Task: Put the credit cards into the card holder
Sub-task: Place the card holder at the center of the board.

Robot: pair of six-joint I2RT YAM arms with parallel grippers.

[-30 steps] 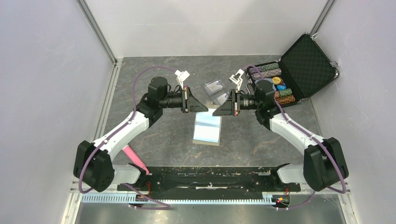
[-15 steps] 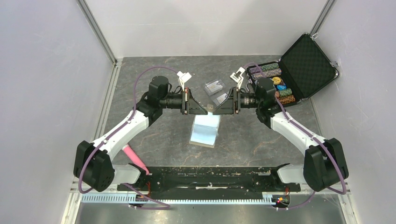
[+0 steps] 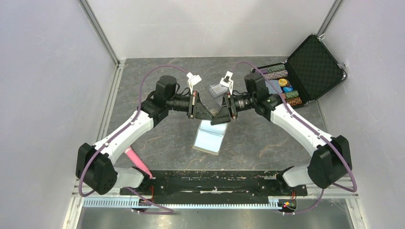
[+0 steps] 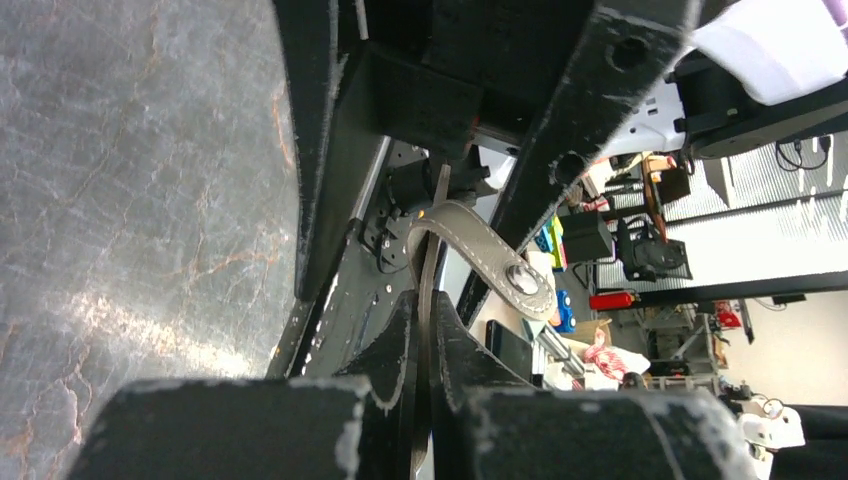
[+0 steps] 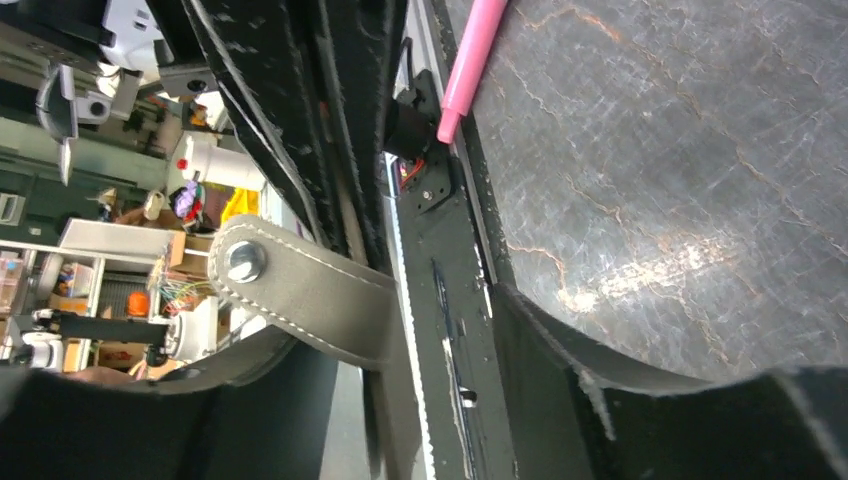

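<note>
The card holder [image 3: 209, 139] hangs opened between the two arms, its pale blue inside facing up and its lower end well above the table. My left gripper [image 3: 205, 113] is shut on its upper edge. In the left wrist view that thin edge sits pinched between the jaws of the left gripper [image 4: 428, 305], with the grey strap and snap [image 4: 492, 263] curling just beyond. My right gripper [image 3: 218, 116] faces the left one, open. In the right wrist view the strap [image 5: 300, 288] lies between the wide-apart jaws of the right gripper [image 5: 400, 345], not clamped. The credit cards are hidden.
An open black poker-chip case [image 3: 313, 67] with chip stacks [image 3: 282, 87] stands at the back right. A clear plastic case [image 3: 218, 89] lies behind the grippers. A pink pen [image 3: 136, 160] lies near the left arm's base, seen as a pink pen [image 5: 470, 60] in the right wrist view.
The right gripper has let go, opened, and shifted slightly beside the left gripper. The card holder's hanging end has swung slightly left. The left gripper stays shut.
</note>
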